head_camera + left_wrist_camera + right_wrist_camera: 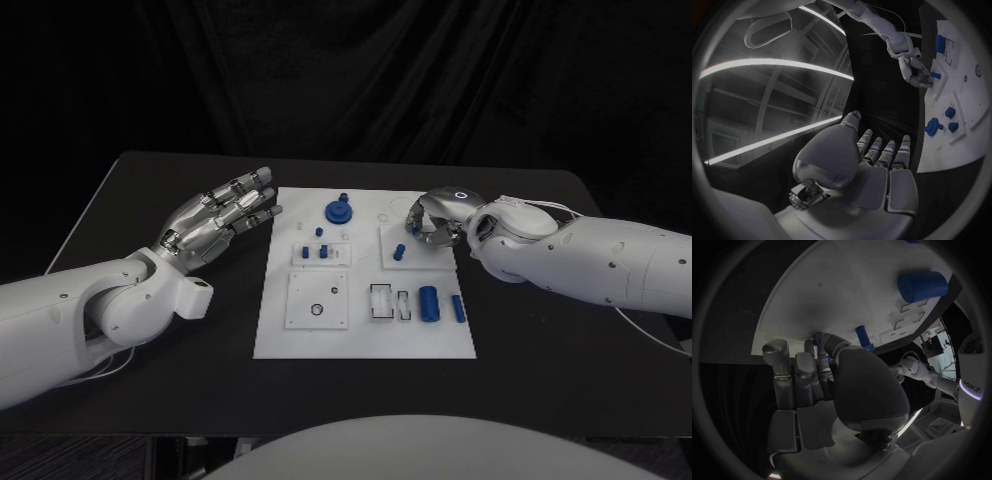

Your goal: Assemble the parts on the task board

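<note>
Task board: a white plate lying flat in the middle of the black table, long side running away from the robot.

Parts on the board, head view:
- A blue knob-shaped part stands upright near the far edge, left of centre.
- 2 small blue pegs stand in a raised white block on the left half.
- A blue cylinder lies in the near right quarter, with a slimmer blue bar just beside it toward the right edge.
- A small white piece sits next to a rectangular slot, left of the cylinder.
- A short blue pin stands in the right-hand block, just in front of the right robot hand.

Left robot hand: off the board, above the table just beside the board's left edge, palm turned sideways, fingers straight and spread apart, holding nothing. The left wrist view confirms extended fingers with nothing between them.

Right robot hand: over the far right part of the board, fingers curled downward. In the right wrist view the fingertips are above the board around a small blue piece, with the blue pin standing close beside the thumb. The small blue piece is most likely held between the fingers.
</note>
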Tool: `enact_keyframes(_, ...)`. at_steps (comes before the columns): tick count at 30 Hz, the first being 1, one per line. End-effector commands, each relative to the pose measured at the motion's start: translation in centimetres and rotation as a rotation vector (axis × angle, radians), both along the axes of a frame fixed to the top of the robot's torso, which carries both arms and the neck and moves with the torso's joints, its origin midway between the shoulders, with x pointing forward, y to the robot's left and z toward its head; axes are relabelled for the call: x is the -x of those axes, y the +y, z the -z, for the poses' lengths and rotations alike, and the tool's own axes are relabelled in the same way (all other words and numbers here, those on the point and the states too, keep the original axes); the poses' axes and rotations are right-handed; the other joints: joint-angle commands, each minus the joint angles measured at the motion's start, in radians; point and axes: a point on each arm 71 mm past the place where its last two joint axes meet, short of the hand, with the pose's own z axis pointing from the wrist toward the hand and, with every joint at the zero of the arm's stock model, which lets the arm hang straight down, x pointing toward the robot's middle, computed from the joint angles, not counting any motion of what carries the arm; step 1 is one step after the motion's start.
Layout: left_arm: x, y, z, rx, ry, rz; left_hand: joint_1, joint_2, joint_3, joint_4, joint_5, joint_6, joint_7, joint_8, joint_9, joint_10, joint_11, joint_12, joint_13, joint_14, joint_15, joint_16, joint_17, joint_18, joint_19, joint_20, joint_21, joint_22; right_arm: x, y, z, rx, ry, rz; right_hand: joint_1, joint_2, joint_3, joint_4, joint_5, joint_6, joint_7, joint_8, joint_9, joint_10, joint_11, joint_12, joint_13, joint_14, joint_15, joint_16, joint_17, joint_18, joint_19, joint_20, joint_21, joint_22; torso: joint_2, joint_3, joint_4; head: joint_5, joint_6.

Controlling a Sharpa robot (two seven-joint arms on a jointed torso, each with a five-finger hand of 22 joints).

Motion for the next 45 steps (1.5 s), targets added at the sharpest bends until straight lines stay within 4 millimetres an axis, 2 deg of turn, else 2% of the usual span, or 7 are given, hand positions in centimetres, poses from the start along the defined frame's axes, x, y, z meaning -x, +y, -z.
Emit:
enact_keyframes(1,0.1,0.2,-0.7,0.077,-0.081,-0.013,0.007,0.004,0.002,-0.007,0.004,0.003,0.007,0.004,0.002,-0.002,-0.004,0.007,0.000,-0.001,0.006,0.007,0.002,-0.011,0.007,0.001,0.006,0.002,0.2,-0.2,-0.3,-0.024,-0.031,0.009,0.004,0.002,-0.001,-0.005,0.000,0.004,-0.001,0.007,0.002,0.007,0.000,-0.008,-0.003,0.004,-0.007,-0.005,0.001,0.011,0.003,-0.003,0.007,0.089,0.000,0.0000,0.0005,0.000,0.000)
enact_keyframes(13,0.1,0.2,-0.7,0.072,-0.078,-0.015,0.007,0.003,0.004,-0.010,0.004,0.005,0.008,0.004,0.002,-0.001,-0.004,0.010,0.000,0.000,0.007,0.007,0.002,-0.012,0.008,0.002,0.006,0.002,0.1,-0.4,-3.1,-0.059,-0.091,0.008,0.004,0.001,-0.001,-0.005,0.001,0.002,-0.001,0.006,0.004,0.009,0.000,-0.014,-0.007,0.007,-0.007,-0.001,0.004,0.010,0.007,-0.003,0.015,0.092,-0.001,-0.0009,-0.0034,0.012,0.000)
enact_keyframes(23,0.1,0.3,-0.7,0.068,-0.076,-0.018,0.006,0.002,0.006,-0.012,0.004,0.005,0.009,0.004,0.002,-0.001,-0.003,0.010,0.000,0.000,0.007,0.007,0.002,-0.012,0.010,0.002,0.007,0.002,1.0,0.2,-6.1,-0.092,-0.125,-0.018,0.003,0.000,-0.002,-0.002,0.000,-0.002,-0.001,0.005,0.008,0.015,0.000,-0.024,-0.014,0.017,-0.008,0.008,0.013,0.007,0.017,-0.004,0.029,0.096,0.000,-0.0006,0.0006,0.016,0.000)
enact_keyframes(29,0.0,0.3,-0.6,0.067,-0.076,-0.018,0.006,0.002,0.007,-0.013,0.004,0.005,0.009,0.004,0.002,-0.001,-0.003,0.010,0.000,0.000,0.008,0.007,0.002,-0.013,0.009,0.002,0.007,0.001,2.9,2.0,-6.5,-0.104,-0.091,-0.075,0.002,-0.001,-0.002,-0.001,-0.001,-0.005,-0.001,0.003,0.008,0.017,0.000,-0.029,-0.017,0.026,-0.008,0.022,0.028,0.004,0.025,-0.004,0.045,0.100,-0.001,-0.0011,0.0017,0.013,0.000)
enact_keyframes(35,-0.1,0.2,-0.6,0.067,-0.075,-0.017,0.006,0.002,0.008,-0.014,0.004,0.004,0.010,0.004,0.002,-0.001,-0.003,0.011,0.000,0.000,0.008,0.007,0.002,-0.013,0.009,0.002,0.006,0.000,5.4,4.9,-6.3,-0.095,-0.058,-0.172,0.000,-0.004,-0.004,0.002,-0.007,-0.009,-0.001,0.000,0.011,0.018,0.001,-0.040,-0.024,0.043,-0.007,0.046,0.052,-0.002,0.041,-0.004,0.075,0.108,-0.002,-0.0007,0.0004,0.019,0.000)
enact_keyframes(39,-0.1,0.1,-0.6,0.067,-0.074,-0.014,0.005,0.002,0.008,-0.014,0.004,0.004,0.011,0.004,0.002,-0.001,-0.003,0.010,0.000,-0.001,0.008,0.007,0.002,-0.014,0.009,0.002,0.006,-0.001,6.7,7.0,-5.9,-0.079,-0.041,-0.238,0.001,-0.005,-0.004,0.003,-0.008,-0.009,-0.002,-0.001,0.015,0.025,-0.001,-0.048,-0.030,0.075,-0.009,0.098,0.105,-0.014,0.073,-0.005,0.144,0.127,-0.002,-0.0008,-0.0018,0.023,0.000)
enact_keyframes(45,-0.1,0.1,-0.6,0.068,-0.075,-0.014,0.004,0.003,0.010,-0.015,0.004,0.005,0.012,0.004,0.002,-0.001,-0.002,0.011,0.000,-0.002,0.008,0.007,0.001,-0.014,0.008,0.001,0.005,-0.004,7.5,9.2,-4.9,-0.055,-0.022,-0.298,0.002,-0.005,-0.004,0.003,-0.009,-0.008,-0.002,-0.001,0.016,0.027,-0.001,-0.049,-0.030,0.074,-0.009,0.096,0.103,-0.013,0.073,-0.006,0.141,0.126,-0.001,0.0007,-0.0029,0.029,0.000)
